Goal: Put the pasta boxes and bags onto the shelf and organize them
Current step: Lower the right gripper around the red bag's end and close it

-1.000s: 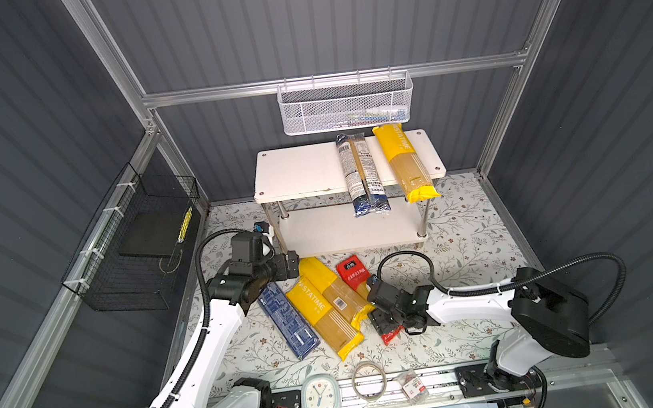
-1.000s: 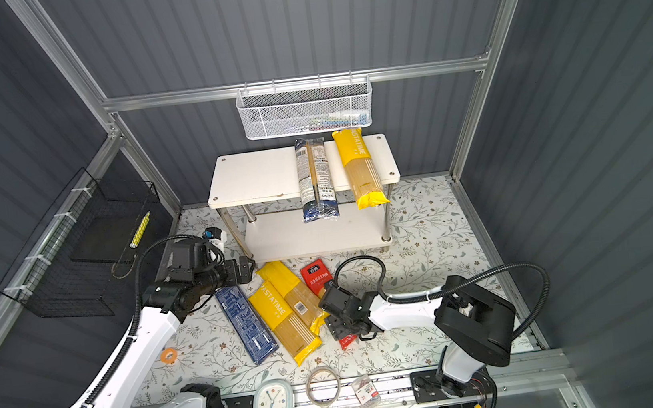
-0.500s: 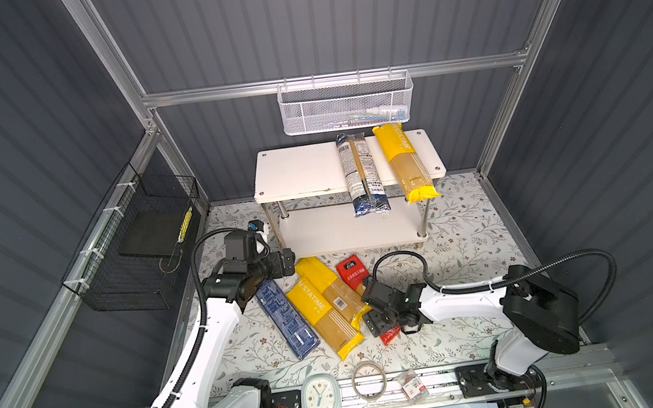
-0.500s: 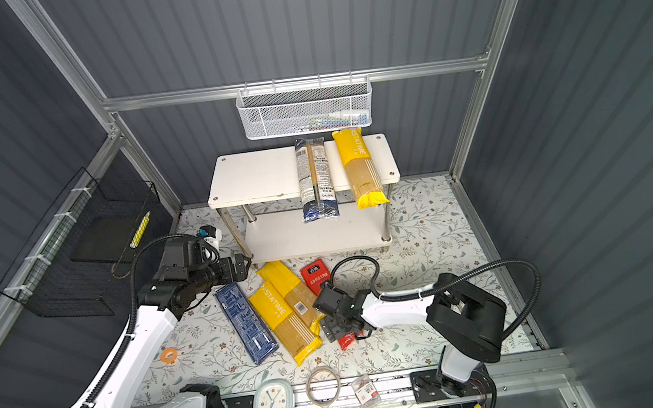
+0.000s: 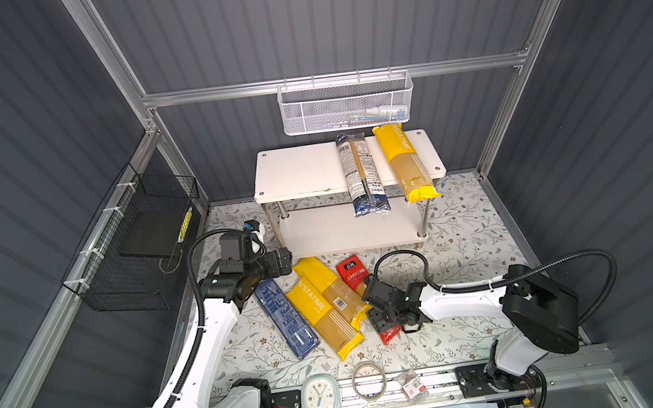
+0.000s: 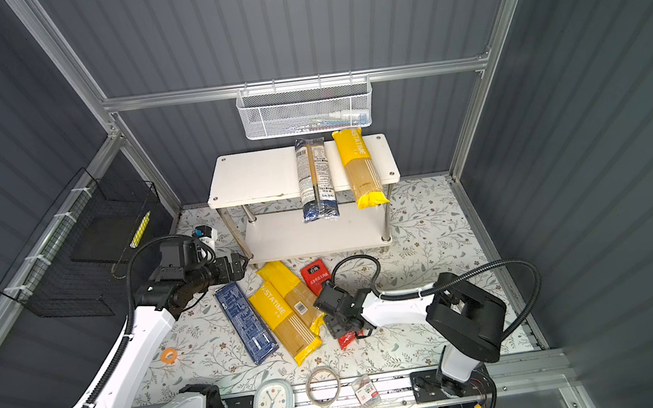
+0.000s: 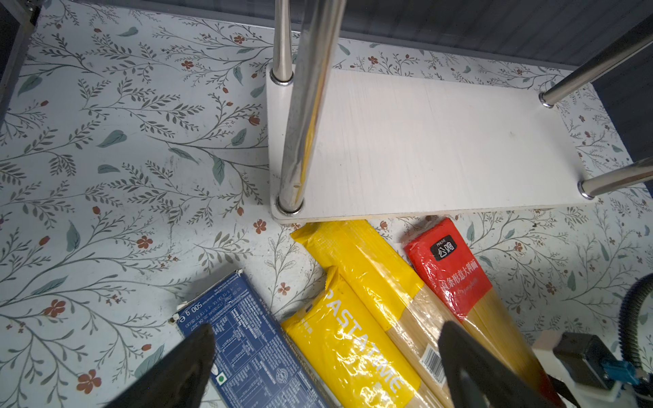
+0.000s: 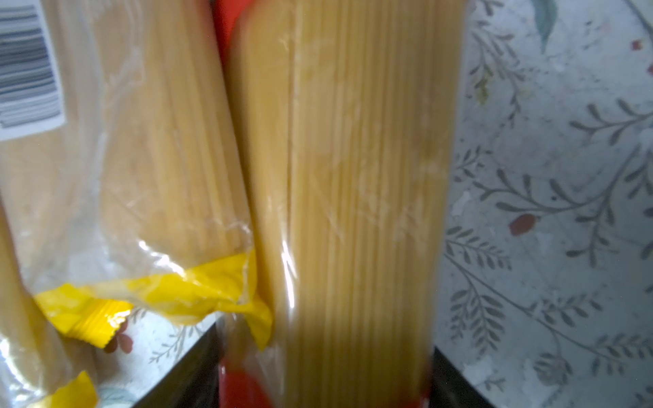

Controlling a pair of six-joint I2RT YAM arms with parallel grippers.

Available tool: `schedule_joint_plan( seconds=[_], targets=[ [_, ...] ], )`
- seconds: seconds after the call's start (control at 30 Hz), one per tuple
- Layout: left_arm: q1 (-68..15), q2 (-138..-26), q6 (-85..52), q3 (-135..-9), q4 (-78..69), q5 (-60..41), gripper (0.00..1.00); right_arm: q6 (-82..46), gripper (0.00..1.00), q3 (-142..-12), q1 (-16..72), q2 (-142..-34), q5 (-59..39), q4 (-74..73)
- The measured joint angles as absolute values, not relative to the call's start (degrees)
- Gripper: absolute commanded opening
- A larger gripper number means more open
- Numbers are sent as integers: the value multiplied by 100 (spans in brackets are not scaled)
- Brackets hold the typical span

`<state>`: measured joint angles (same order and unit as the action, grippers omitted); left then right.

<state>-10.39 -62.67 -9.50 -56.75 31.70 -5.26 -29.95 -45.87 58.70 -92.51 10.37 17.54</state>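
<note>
- Your red bag (image 5: 351, 271) lies flat near the middle of the floral mat (image 5: 468, 247). In both top views it runs from 11 o'clock to 5 o'clock, with its red printed end toward the shelf.
- Your right gripper (image 5: 386, 323) sits low over the bag's 5 o'clock half. The right wrist view shows the bag filling the gap, with one of the dark fingers (image 8: 183, 374) against each long side. So the jaws are still closing on the red bag at about its width.
- At the red bag's 9 o'clock lies the barcode yellow bag (image 5: 333, 292), parallel to it. Its crimped lower end touches the red bag's side.
- The PASTATIME yellow bag (image 5: 316, 315) lies next at 9 o'clock, partly over the barcode one. Beyond it lies the dark-blue box (image 5: 286, 320), at the same slant.
- Your left gripper (image 7: 327, 326) hovers above the 11 o'clock ends of the box and yellow bags. Its jaws are spread wide and hold nothing.
- The shelf (image 5: 300, 174) stands at 12 o'clock on the mat, just past the ends of the packs.
- On its top board, toward 3 o'clock, the clear bag (image 5: 361, 176) and a third yellow bag (image 5: 406, 162) lie side by side. Both overhang the front edge.
- The white mesh basket (image 5: 347, 104) hangs on the back wall at 12 o'clock, and the black wire basket (image 5: 133, 252) at 9 o'clock.
- A clock (image 5: 317, 392) and a tape ring (image 5: 369, 380) rest at 6 o'clock.
</note>
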Motion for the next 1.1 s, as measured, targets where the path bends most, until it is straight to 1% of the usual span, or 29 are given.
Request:
schedule_joint_plan(
  seconds=[0.2,0.37,0.63,0.8,0.93,1.1],
  targets=[
    [-1039,-6171,-952,-5675,3170,-567,100,-3105,58,-4506,5861,-9144,921,1734],
    [-1039,-6077,-952,-5675,3170,-567,100,-3177,48,-4506,5863,-9072,827,1874],
    [-1035,-6064,-954,-5675,3173,-572,100,-3216,44,-4471,5872,-8538,722,2910],
    [-1004,-6064,-954,-5675,3173,-587,100,-3194,39,-4528,5870,-7996,731,3599],
    [-1002,-6051,-954,-5675,3175,-582,100,-3096,35,-4816,5859,-7679,729,4032],
    [-1002,-5970,-954,-5675,3179,-580,100,-2915,33,-5315,5837,-7568,722,4370]
  ],
)
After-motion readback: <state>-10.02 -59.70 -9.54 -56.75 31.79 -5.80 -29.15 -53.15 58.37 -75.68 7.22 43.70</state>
